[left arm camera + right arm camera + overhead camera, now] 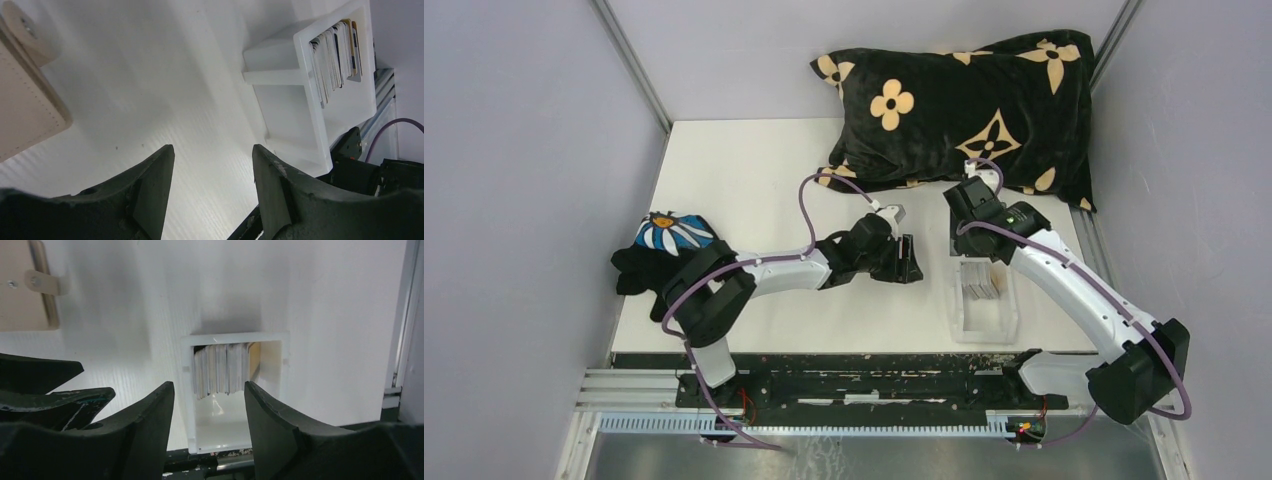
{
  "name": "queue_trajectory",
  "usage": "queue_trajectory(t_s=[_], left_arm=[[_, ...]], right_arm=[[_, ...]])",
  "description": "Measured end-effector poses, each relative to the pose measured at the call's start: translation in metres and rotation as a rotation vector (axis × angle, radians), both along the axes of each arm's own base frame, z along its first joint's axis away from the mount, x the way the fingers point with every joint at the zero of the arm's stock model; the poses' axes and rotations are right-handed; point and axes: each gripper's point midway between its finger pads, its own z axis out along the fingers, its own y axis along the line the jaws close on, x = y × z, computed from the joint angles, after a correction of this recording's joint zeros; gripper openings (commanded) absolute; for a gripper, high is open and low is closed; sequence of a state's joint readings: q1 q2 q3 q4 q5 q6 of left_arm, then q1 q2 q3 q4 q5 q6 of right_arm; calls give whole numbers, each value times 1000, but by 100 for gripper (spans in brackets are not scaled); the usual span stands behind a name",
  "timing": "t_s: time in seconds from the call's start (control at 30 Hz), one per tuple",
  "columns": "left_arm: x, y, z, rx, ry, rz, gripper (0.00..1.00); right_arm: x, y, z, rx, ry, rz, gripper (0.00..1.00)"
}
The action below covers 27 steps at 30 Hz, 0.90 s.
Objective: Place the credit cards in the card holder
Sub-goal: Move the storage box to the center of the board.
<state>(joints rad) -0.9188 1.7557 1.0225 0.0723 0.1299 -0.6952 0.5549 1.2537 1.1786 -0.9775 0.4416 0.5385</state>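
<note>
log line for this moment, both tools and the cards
left tool: open, empty, near card holder | right tool: open, empty, over credit cards standing in clear box | stage: no card held

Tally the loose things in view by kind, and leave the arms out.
Pillow: 1
Clear box: 1
Stack of credit cards: 1 (single cards too tightly packed to count)
Card holder: 1
Black cloth with flower print: 1
Total: 5

The credit cards [980, 281] are standing in a box [985, 328] at the frame's lower right centre. The card holder [21, 290] is lying left of it. A pillow [964, 110] is resting at the tabletop's [744, 170] upper right.
</note>
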Motion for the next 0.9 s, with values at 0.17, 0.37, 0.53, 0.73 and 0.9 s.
queue_trajectory(t_s=[0.17,0.37,0.53,0.73,0.9], left_arm=[[-4,-16,1,-38,16,-52,67],[-7,-34,7,-84,21,-106,67],[-13,-42,7,-101,40,-142,67],[-13,-53,2,-117,73,-165,67],[-13,-54,-5,-102,91,-166,66]], right_arm=[[-12,-24,-15,-15,51,-87,60],[-26,-45,-34,41,115,-184,60],[-35,-49,-52,101,186,-221,59],[-38,-44,-60,154,226,-223,59],[-39,-49,-58,148,216,-237,57]])
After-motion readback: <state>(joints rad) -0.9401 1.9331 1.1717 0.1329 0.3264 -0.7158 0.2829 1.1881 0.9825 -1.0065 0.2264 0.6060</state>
